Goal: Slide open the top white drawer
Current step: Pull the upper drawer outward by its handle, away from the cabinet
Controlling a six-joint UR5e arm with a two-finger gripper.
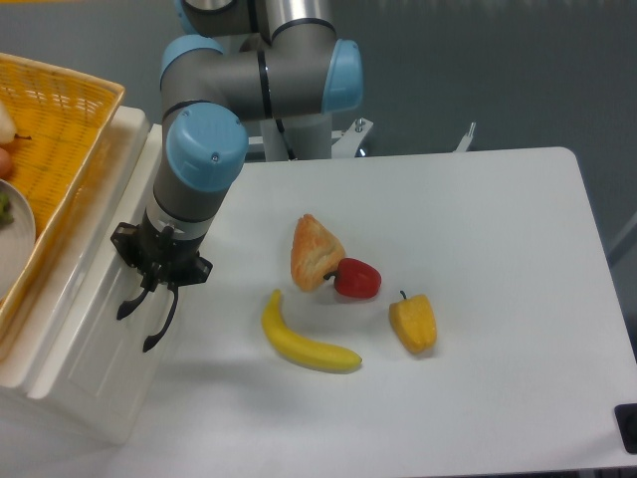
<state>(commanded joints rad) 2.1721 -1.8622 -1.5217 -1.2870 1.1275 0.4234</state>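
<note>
Cream-white plastic is seen at the left edge, where the cabinet (75,349) stands against the white table (478,229). The top white drawer (100,289) is presented as the stepped white ledge running from about 12 o'clock down to 7 o'clock along the cabinet's table side; how far it stands out cannot be judged from this high angle, and its handle cannot be made out. A yellow wicker basket (60,129) is carried on top of the cabinet, at 10 o'clock of the view, with the rim of a white plate (20,234) showing inside it.

The gripper (136,326) is held low over the drawer's outer edge, pointed down, below the arm's (204,149) blue-capped wrist joint. Its two black fingers (159,324) are parted a little, with a narrow gap visible between the tips, and nothing is gripped between them. Whether the tips are touching the drawer cannot be told.

Out on the table, at 3 o'clock of the gripper and well apart from it, a banana (304,344) is laid. A pastry (315,251) is propped at 1 o'clock of the banana, touched by a red pepper (356,279) at its lower right. A yellow pepper (414,324) is set near the red one, at its 4 o'clock.
</note>
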